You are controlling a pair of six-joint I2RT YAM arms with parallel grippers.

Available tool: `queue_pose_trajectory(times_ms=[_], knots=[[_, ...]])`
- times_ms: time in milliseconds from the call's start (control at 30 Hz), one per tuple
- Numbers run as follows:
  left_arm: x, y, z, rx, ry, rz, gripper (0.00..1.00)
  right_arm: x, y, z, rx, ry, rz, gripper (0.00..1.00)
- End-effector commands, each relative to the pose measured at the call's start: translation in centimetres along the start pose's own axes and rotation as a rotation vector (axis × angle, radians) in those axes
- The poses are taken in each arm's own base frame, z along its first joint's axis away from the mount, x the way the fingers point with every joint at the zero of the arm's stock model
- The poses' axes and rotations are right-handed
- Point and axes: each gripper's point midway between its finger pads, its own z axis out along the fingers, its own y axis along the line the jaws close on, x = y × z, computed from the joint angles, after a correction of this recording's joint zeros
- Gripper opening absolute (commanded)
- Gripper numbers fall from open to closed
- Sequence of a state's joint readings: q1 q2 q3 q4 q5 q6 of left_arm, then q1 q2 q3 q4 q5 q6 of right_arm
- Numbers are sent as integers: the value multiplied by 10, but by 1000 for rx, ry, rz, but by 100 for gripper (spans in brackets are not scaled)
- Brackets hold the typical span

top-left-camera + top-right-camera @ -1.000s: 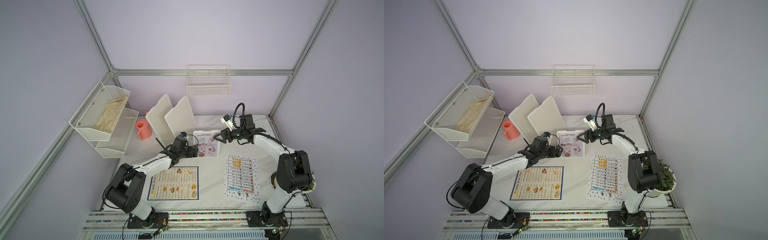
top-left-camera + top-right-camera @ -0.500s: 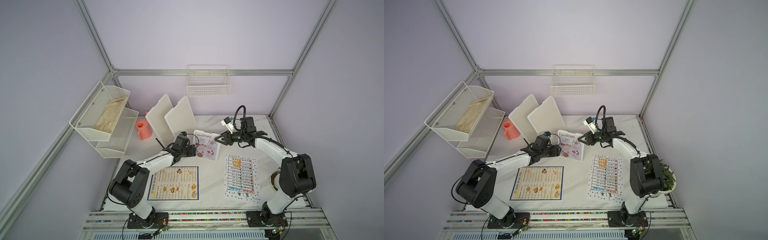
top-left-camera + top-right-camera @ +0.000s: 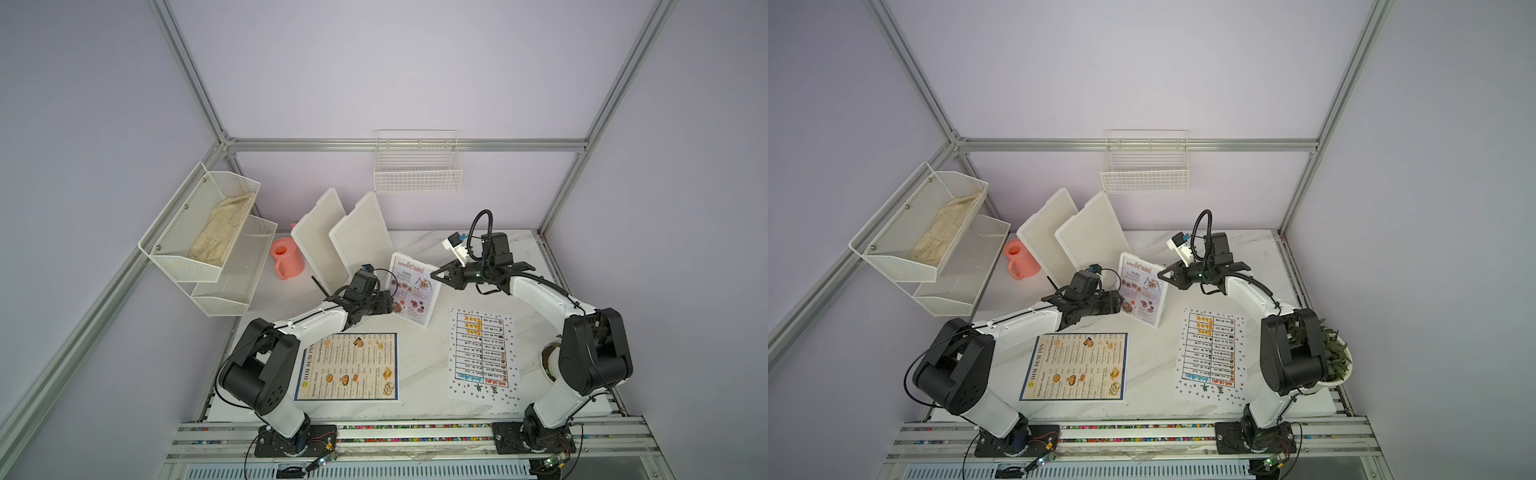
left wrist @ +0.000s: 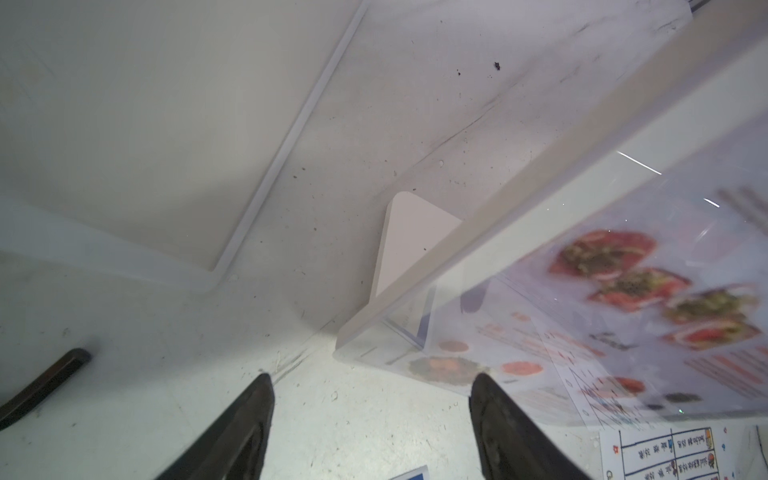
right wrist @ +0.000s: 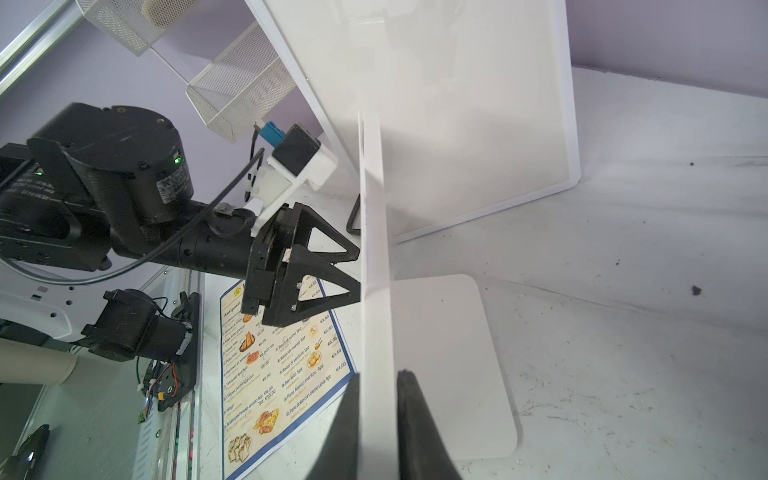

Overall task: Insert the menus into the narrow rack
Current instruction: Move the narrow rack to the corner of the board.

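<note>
The small "Special Menu" card [image 3: 413,289] [image 3: 1142,291] stands tilted on its white foot at the table's middle back. My right gripper [image 3: 434,275] [image 5: 377,382] is shut on the card's upper side edge [image 5: 374,249]. My left gripper [image 3: 388,305] [image 4: 370,386] is open at the card's lower near corner [image 4: 623,291], holding nothing. The "DIM SUM INN" menu [image 3: 349,365] and the dotted white table sheet [image 3: 482,355] lie flat near the front. The narrow wire rack [image 3: 417,174] hangs on the back wall.
Two white boards [image 3: 320,237] [image 3: 361,237] lean behind the card. A pink cup [image 3: 286,259] stands left of them. A two-tier mesh shelf [image 3: 208,232] with a cloth is on the left wall. A potted plant [image 3: 1333,361] sits at the right edge.
My right gripper has closed onto the card's edge, and the card now stands steeper than before. My left gripper has stayed at the card's lower corner.
</note>
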State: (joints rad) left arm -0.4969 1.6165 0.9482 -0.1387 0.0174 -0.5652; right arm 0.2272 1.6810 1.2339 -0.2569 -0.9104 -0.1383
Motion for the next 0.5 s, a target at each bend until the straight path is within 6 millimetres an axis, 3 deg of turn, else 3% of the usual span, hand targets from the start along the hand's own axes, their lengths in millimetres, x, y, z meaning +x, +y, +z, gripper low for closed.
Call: queue_pose_trajectory(times_ms=[0,233,467], knots=[[-34,-17,-18,45,-88,-6,77,-7,10,-4,15,-5,-45,13],[-45,-21,-42,59,-138,21,83,-30,8,-11,219,-54,-163,0],[-48,-21,-56,51,-158,49,86,-52,-30,-36,503,-141,-149,0]])
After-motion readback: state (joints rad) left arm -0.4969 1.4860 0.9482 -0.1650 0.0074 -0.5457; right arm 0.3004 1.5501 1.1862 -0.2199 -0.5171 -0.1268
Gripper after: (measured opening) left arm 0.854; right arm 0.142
